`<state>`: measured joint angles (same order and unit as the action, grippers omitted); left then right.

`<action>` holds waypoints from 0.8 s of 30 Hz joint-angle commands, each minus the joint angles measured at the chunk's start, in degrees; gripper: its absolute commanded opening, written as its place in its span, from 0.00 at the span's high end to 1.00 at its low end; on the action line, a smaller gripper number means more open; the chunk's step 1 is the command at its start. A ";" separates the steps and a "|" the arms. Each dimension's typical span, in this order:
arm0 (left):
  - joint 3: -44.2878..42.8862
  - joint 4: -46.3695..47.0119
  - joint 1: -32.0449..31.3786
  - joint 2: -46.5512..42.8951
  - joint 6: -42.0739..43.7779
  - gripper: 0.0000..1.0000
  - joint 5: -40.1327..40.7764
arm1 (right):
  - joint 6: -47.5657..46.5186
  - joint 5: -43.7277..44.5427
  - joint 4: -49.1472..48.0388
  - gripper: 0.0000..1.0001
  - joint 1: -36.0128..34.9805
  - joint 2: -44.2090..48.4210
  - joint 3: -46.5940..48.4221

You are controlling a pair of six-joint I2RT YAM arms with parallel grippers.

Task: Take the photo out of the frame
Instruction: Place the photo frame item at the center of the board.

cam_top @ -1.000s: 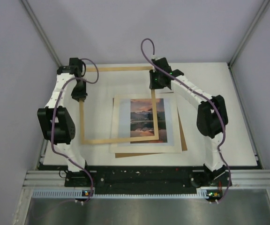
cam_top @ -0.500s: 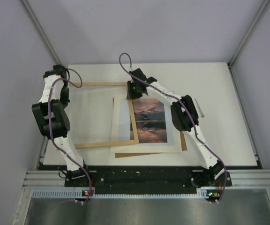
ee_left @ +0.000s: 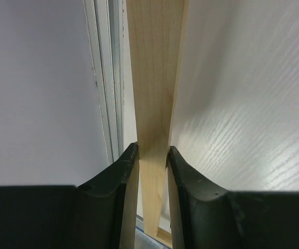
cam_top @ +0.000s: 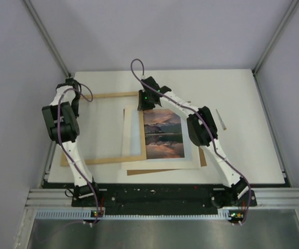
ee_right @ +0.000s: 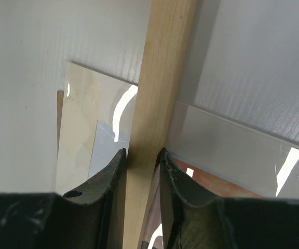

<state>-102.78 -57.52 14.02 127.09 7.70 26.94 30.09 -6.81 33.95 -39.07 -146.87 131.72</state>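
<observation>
Partly hidden photo (cam_top: 163, 134), perhaps beneath frame (cam_top: 141, 132) rail.

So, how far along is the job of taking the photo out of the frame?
Mostly done: the photo lies face up outside the opening of the frame, on a cream mat and a brown board. In hand: the jaws of both arms grip the frame's wooden rails. Remaining: its right rail crosses the photo's white margin, so it probably needs carrying clear.

We find the frame (cam_top: 105, 160) on the table (cam_top: 243, 104), at nine o'clock from the photo (cam_top: 163, 134), its three-o'clock rail crossing over the photo's edge. Under the photo we see a mat (cam_top: 162, 164), and under that a backing board (cam_top: 139, 171).
</observation>
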 commanded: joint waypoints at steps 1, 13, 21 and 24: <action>-2.07 3.82 -2.24 0.79 -2.08 1.00 -5.84 | 1.65 -12.18 -5.83 0.86 -7.87 -0.09 3.89; 2.76 3.99 -2.24 -3.33 -2.69 0.41 -7.87 | -15.22 -6.90 -2.23 0.34 -0.85 21.69 -13.57; 3.47 2.15 -2.59 -6.49 -3.75 0.31 -11.37 | -24.80 -4.89 -2.40 0.34 5.93 36.11 -36.07; 3.99 1.27 -3.82 -10.53 -3.14 0.30 -13.23 | -28.23 -1.64 -2.49 0.34 6.98 41.21 -42.75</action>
<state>-99.44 -54.94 11.44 124.68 5.23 17.72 8.84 -12.01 32.08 -32.69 -111.94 95.44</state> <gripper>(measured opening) 0.692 0.661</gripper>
